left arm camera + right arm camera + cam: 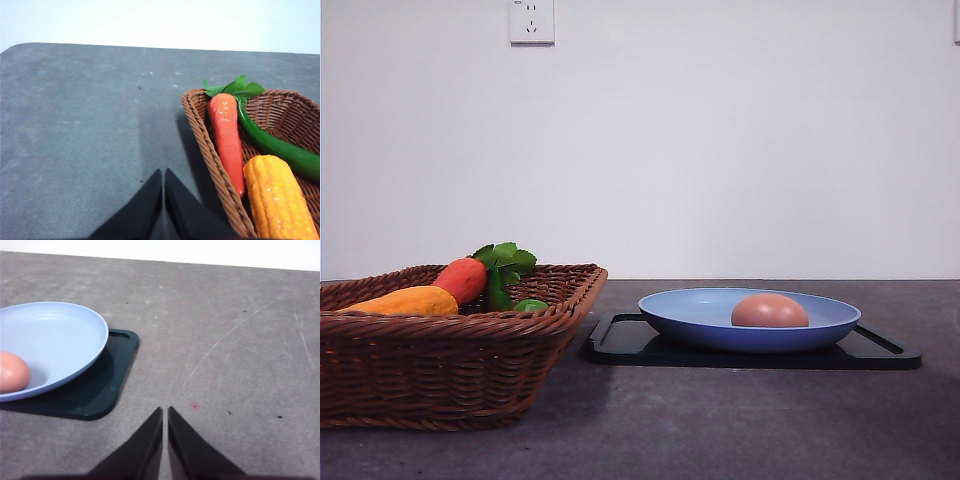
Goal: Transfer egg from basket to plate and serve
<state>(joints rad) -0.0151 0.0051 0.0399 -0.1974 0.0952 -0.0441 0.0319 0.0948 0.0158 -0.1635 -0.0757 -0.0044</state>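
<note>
The egg (770, 311) already lies in the light blue plate (690, 312), a little toward the right part of it in the front view, with its long axis running sideways. The plate stands on a flat black tray (620, 345) on the dark counter (720, 430). So the transfer looks done, and I judge that serving is the step that remains.

The right gripper (165, 412) hangs over bare counter beside the tray's corner, with its jaws pressed together and holding nothing. From it, the plate and the egg lie off to the robot's left side and a little forward, so the right arm is the nearer one for moving the plate or tray. Nothing stands between them.

The left gripper (163, 174) is also closed and empty, over the counter just outside the wicker basket (200, 145). In the basket remain a carrot (227, 140), a corn cob (277, 197) and a green pepper (280, 147). The basket stands near the tray's left end, so a sideways push of the tray that way could hit it.
</note>
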